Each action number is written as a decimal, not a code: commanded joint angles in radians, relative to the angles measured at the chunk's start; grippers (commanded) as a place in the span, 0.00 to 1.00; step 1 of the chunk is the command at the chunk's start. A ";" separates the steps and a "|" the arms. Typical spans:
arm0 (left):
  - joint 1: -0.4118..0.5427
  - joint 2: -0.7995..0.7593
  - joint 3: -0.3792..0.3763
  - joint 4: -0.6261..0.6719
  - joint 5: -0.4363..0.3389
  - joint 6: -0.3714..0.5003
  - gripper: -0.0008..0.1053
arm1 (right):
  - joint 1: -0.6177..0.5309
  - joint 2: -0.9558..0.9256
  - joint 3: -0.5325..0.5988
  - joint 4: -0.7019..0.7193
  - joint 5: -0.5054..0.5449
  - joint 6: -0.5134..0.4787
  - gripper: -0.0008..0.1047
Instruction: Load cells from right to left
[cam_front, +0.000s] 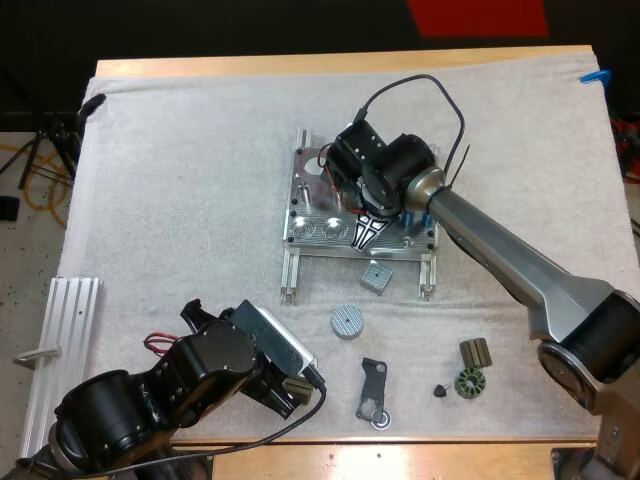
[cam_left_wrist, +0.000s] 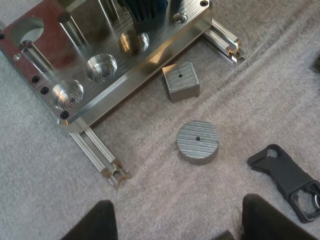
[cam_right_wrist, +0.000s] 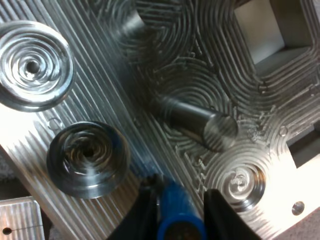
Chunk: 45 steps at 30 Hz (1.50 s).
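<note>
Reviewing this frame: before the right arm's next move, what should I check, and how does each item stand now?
1. Right end effector clamped on the blue cell: ok.
2. Cell over the fixture, at its front row: ok.
3. Cell centred on a pocket: cannot tell.
4. Leftward pockets empty: ok.
5. Left end effector open and clear of the fixture: ok.

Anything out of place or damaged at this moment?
Nothing stands out. The fixture lies flat on the mat, the right gripper holds a blue cylinder over it, and the block, disc and bracket lie separately nearby.
</note>
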 joint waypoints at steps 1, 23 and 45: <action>-0.002 -0.007 -0.005 -0.007 -0.018 0.001 0.52 | -0.008 -0.028 0.001 0.003 -0.006 0.005 0.01; -0.002 -0.007 -0.005 -0.007 -0.018 0.001 0.52 | -0.060 -0.067 0.001 0.004 -0.164 0.208 0.01; -0.002 -0.007 -0.005 -0.007 -0.018 0.001 0.52 | -0.066 -0.067 0.063 -0.059 -0.222 0.228 0.01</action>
